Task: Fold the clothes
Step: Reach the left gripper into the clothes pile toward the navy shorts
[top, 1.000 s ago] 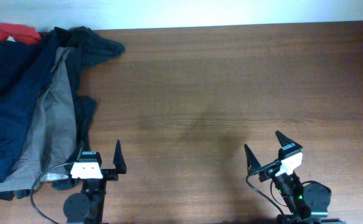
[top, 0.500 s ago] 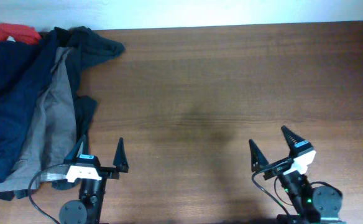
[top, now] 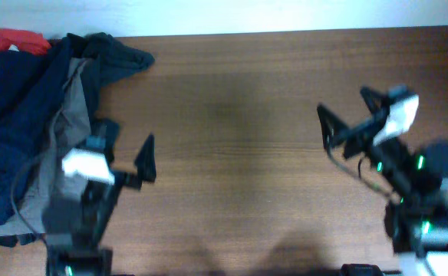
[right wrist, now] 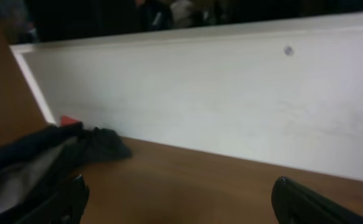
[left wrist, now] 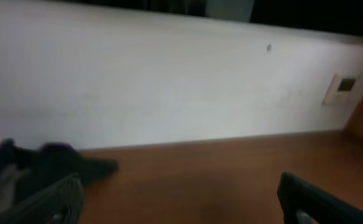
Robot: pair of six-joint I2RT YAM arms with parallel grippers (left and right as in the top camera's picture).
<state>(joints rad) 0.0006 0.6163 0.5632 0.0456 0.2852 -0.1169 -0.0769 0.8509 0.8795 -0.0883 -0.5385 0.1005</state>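
Left claw: fingers spread wide, nothing between them. Motion-blurred in the overhead view. In the left wrist view the same claw shows two dark fingers at the bottom corners, with bare wood in the gap.

Its outer, left-hand finger lies over the near edge of the clothes; whether it touches the cloth I cannot tell. The heap spreads out from that finger, to the claw's left and ahead of it.
- Closest to the claw is a dark fold, then the grey trousers, running away as a long strip.
- Beyond the strip, further left, are the navy shorts, the largest mass.
- Far ahead of the claw the black garment trails out to the right; the left wrist view catches it low and left.
- The red piece sits at the far left corner of the heap, by the wall.

All garments are crumpled and overlapping, none folded.

Right claw: fingers also wide apart and empty. It is well apart from the heap, with open table between them. From its wrist camera the clothes lie ahead and far to the left, the red piece just showing behind them against the wall.
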